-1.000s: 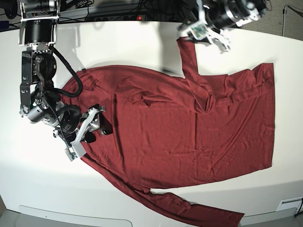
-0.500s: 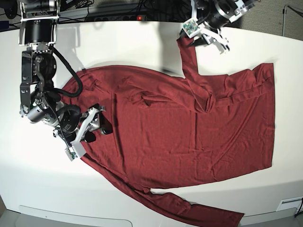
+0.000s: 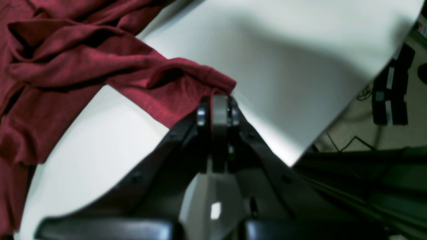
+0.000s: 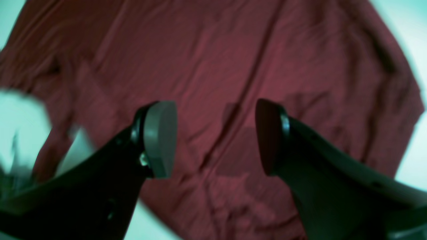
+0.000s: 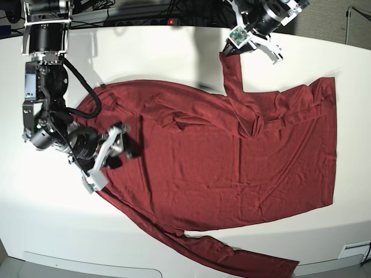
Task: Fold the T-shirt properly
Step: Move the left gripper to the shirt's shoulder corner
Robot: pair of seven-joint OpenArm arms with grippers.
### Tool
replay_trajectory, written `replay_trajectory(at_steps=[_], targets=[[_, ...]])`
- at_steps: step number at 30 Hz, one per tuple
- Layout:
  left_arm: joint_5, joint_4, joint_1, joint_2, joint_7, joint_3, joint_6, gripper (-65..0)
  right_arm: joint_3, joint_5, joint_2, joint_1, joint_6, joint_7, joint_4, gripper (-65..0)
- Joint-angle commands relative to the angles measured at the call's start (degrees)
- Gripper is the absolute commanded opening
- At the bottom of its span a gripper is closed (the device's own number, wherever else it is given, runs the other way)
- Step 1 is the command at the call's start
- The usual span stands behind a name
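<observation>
The maroon T-shirt [image 5: 232, 162] lies spread and wrinkled on the white table [image 5: 162, 52], with one long sleeve stretched toward the far edge and the other trailing to the front right [image 5: 249, 260]. My left gripper [image 5: 232, 51] is shut on the far sleeve's cuff; in the left wrist view the closed fingertips [image 3: 217, 106] pinch the cuff [image 3: 186, 83]. My right gripper [image 5: 123, 142] hovers open over the shirt's left edge. In the right wrist view its fingers [image 4: 160, 136] stand wide apart above the fabric [image 4: 233, 66], holding nothing.
The table's far edge [image 3: 300, 153] runs close behind the left gripper, with cables and a power strip [image 5: 145, 22] beyond it. The front sleeve's end [image 5: 284, 269] reaches the table's front edge. Bare white surface surrounds the shirt.
The left gripper has closed on the far sleeve's cuff, having been open beside it. The right gripper has shifted slightly up and right over the shirt's edge, still open.
</observation>
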Motion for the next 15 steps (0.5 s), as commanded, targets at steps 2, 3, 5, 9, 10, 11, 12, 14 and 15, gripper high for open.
replay_trajectory(at_steps=[2, 3, 5, 9, 10, 11, 12, 14, 15], targets=[[-1.38, 0.04, 0.57, -0.70, 2.69, -0.33, 5.27, -65.0, 0.39, 1.18, 2.40, -0.04, 0.49, 0.63, 4.39, -28.4], [-1.84, 0.46, 0.55, -0.70, 2.38, -0.39, 7.48, -65.0, 0.39, 1.07, 3.50, -0.96, 0.49, 0.66, 5.90, -28.4], [-1.81, 1.70, 0.31, -0.70, 2.40, -0.39, 10.99, -65.0, 0.39, 1.09, 5.60, -3.04, 0.49, 0.66, 8.15, -28.4], [-1.84, 3.56, -1.95, -0.70, 2.45, -0.39, 14.62, -65.0, 0.39, 1.33, 7.96, -7.21, 0.49, 0.70, 9.05, -28.4], [-1.84, 3.74, -2.75, -0.70, 2.49, -0.39, 15.12, -65.0, 0.39, 1.33, 8.04, -8.15, 0.49, 0.70, 9.05, -28.4], [-1.84, 3.74, -3.67, -0.70, 2.56, -0.39, 15.45, -65.0, 0.39, 1.33, 8.04, -9.01, 0.49, 0.70, 9.05, -28.4], [-1.86, 3.74, -4.57, -0.70, 2.95, -0.39, 15.69, -65.0, 0.39, 1.36, 8.02, -9.79, 0.49, 0.72, 9.05, -28.4], [-1.84, 3.74, -6.29, -0.70, 4.90, -0.42, 16.28, -65.0, 0.39, 1.31, 8.00, -10.86, 0.49, 0.70, 9.05, -28.4], [-1.84, 3.74, -7.19, -0.72, 6.14, -0.44, 17.51, -65.0, 0.39, 1.29, 8.00, -11.13, 0.49, 0.57, 9.05, -28.4]])
